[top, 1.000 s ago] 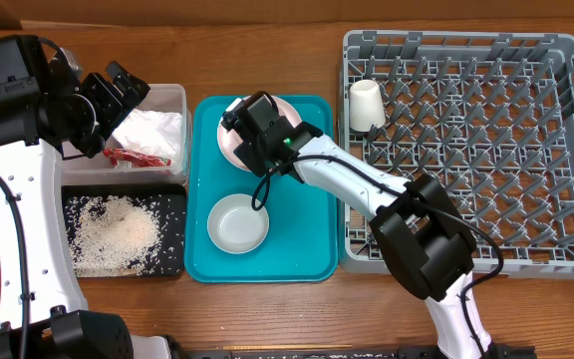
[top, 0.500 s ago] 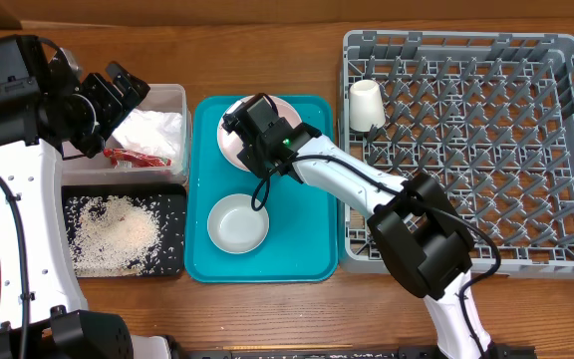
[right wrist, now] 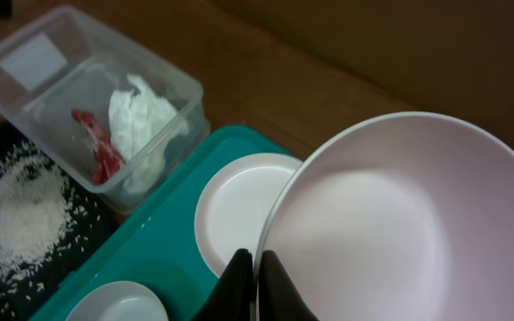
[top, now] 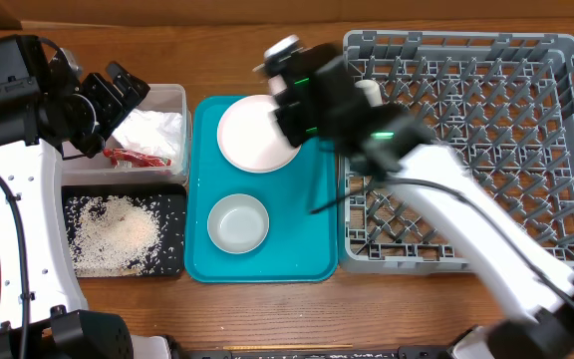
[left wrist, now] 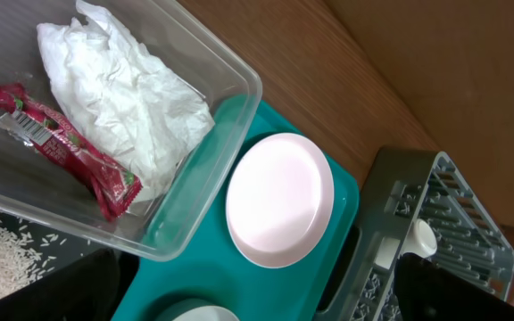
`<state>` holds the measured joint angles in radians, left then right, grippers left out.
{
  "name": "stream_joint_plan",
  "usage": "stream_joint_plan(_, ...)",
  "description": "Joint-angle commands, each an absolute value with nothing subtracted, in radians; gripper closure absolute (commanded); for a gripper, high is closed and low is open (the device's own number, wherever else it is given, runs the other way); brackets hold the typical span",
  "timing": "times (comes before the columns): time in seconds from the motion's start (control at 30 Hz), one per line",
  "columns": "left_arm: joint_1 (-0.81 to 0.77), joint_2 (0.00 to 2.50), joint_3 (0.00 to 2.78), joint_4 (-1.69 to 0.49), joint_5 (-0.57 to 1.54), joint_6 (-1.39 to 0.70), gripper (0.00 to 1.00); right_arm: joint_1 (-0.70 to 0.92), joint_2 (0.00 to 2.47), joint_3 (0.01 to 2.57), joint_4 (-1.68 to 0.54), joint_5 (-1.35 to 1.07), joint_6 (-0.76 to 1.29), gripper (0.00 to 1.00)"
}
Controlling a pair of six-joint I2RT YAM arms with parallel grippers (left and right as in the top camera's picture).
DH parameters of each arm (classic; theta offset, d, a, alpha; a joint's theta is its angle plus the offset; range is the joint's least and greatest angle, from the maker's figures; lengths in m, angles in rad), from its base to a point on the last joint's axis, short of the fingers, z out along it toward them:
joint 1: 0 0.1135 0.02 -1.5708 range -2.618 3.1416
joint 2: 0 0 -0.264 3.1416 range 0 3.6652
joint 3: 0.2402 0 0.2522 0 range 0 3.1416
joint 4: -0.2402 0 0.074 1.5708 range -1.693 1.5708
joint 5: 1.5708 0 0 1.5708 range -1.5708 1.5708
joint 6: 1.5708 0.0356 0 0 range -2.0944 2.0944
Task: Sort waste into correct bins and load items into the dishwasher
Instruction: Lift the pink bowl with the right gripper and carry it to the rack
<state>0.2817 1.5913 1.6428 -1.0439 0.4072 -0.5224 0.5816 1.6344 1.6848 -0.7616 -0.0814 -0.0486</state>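
Above the teal tray (top: pixel 312 214), right gripper (right wrist: pixel 255 267) clamped on pink bowl (right wrist: pixel 391 223) rim, left gripper (top: pixel 118 92) wide open and empty

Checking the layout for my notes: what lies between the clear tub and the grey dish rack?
The teal tray, carrying the pale pink plate and grey-white bowl; the overhead view shows it.
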Motion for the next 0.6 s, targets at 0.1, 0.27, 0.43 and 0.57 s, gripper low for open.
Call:
stream_joint_plan(0.1, 0.282, 1.576, 1.66, -1.043, 0.403, -0.532, 0.0, 0.262, 1.607, 1.687, -0.812, -0.636, -0.022, 0.96)
stream_joint_plan(0.27, 0.282, 1.576, 1.66, -1.043, 0.403, -0.532, 0.0, 0.009, 1.679, 1.66, -0.739, -1.076, -0.022, 0.96)
stream_joint_plan(0.43, 0.282, 1.576, 1.66, -1.043, 0.403, -0.532, 0.0, -0.133, 1.819, 1.652, -0.617, -1.352, -0.022, 0.96)
stream_joint_plan(0.57, 0.282, 1.576, 1.66, -1.043, 0.403, -0.532, 0.0, -0.181, 1.944, 1.652, -0.546, -1.436, -0.022, 0.96)
